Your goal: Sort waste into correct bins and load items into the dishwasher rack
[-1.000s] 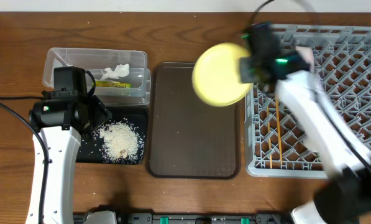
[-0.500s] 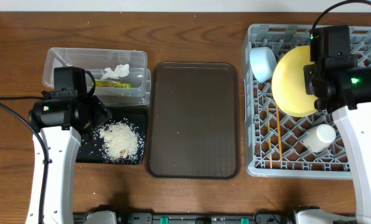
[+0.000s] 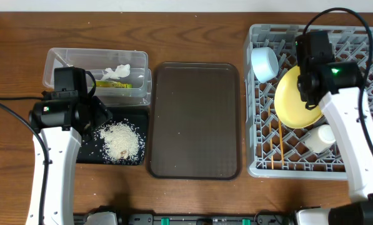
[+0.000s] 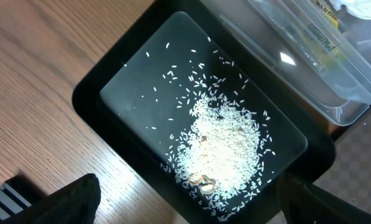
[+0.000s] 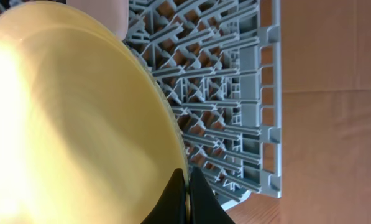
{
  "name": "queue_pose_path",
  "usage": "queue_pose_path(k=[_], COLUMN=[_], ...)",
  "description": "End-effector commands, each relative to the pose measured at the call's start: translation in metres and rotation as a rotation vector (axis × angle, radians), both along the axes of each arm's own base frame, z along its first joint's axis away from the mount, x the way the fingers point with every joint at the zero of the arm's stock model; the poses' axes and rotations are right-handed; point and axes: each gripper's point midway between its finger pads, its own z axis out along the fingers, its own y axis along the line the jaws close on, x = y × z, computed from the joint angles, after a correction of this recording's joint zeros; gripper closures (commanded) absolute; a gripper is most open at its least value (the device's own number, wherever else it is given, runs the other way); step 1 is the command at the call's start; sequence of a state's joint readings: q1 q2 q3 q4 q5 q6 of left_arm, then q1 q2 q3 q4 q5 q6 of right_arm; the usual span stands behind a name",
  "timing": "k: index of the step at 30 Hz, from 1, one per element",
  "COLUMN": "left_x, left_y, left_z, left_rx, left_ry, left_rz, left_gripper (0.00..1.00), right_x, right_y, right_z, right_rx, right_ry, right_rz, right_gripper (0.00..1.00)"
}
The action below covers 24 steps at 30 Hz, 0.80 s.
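The right gripper (image 3: 306, 87) is clamped on the rim of the round yellow plate (image 3: 295, 103); in the right wrist view its two dark fingertips (image 5: 186, 196) pinch the plate's thin edge (image 5: 67, 124) from either side. The left gripper (image 4: 190, 186) is spread wide, with one finger at each lower corner of its own view and nothing between them. It hangs over the left edge of the black tray.

The large square grey plastic dishwasher rack (image 3: 261, 150) fills the right side of the table, its lattice of pegs (image 5: 235, 124) sharp behind the plate. The plate stands tilted on edge inside it – smooth, pale yellow, glossy, with no marks that show.

The dark brown rectangular serving tray (image 3: 195, 119) lies in the middle of the table. Left of it sits the clear plastic rectangular tub (image 3: 61, 62), and touching its near side is the shallow black rectangular tray (image 3: 89, 153).

In the rack, a light blue bowl (image 3: 264, 62) leans just beside the plate's far edge, a small pale cup (image 3: 323, 137) lies on its side near the plate's near edge, and thin wooden chopsticks (image 3: 277, 134) rest lengthwise in the lattice.

The tub holds a yellow-green snack wrapper (image 3: 114, 83) and a crumpled white tissue (image 3: 116, 72), touching each other. Loose white rice grains (image 4: 225, 149) lie in the black tray – a heap, with strays scattered about.
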State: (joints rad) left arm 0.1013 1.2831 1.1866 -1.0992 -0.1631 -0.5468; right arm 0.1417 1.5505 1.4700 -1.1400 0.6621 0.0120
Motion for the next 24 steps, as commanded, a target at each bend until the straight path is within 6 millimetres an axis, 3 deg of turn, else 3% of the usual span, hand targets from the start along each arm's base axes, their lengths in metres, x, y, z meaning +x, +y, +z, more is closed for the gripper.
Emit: queue_pose_path(k=[1, 2, 4, 5, 6, 8, 11, 15, 20, 24], left_x=[0.001, 0.001, 0.001, 0.001, 0.001, 0.001, 0.001, 0.002, 0.005, 0.006], left_y=[0.001, 0.001, 0.001, 0.001, 0.001, 0.001, 0.001, -0.005, -0.014, -0.024], left_z=[0.002, 0.002, 0.002, 0.002, 0.002, 0.002, 0.002, 0.001, 0.000, -0.001], left_rx=[0.001, 0.001, 0.001, 0.001, 0.001, 0.001, 0.001, -0.015, -0.047, -0.044], left_ry=[-0.002, -0.002, -0.002, -0.002, -0.002, -0.002, -0.001, 0.009, 0.005, 0.024], left_rz=[0.008, 0.008, 0.008, 0.008, 0.008, 0.008, 0.008, -0.069, -0.132, -0.241], left_gripper=[0.07, 0.07, 0.07, 0.07, 0.07, 0.07, 0.02, 0.00, 0.01, 0.01], right_x=[0.001, 0.002, 0.006, 0.008, 0.010, 0.013, 0.016, 0.020, 0.017, 0.001], right_y=[0.004, 0.011, 0.026, 0.036, 0.044, 0.061, 0.066, 0.053, 0.032, 0.016], right_z=[0.000, -0.003, -0.010, -0.014, -0.017, -0.021, -0.021, -0.015, -0.003, -0.004], right_rx=[0.024, 0.055, 0.138, 0.191, 0.242, 0.349, 0.444, 0.576, 0.775, 0.863], right_ry=[-0.049, -0.048, -0.043, -0.041, -0.040, -0.048, -0.087, -0.150, -0.190, -0.144], right_rz=[-0.049, -0.036, 0.000, 0.021, 0.039, 0.058, 0.010, -0.073, -0.080, -0.032], right_gripper=[0.98, 0.92, 0.62, 0.51, 0.46, 0.45, 0.45, 0.44, 0.31, 0.29])
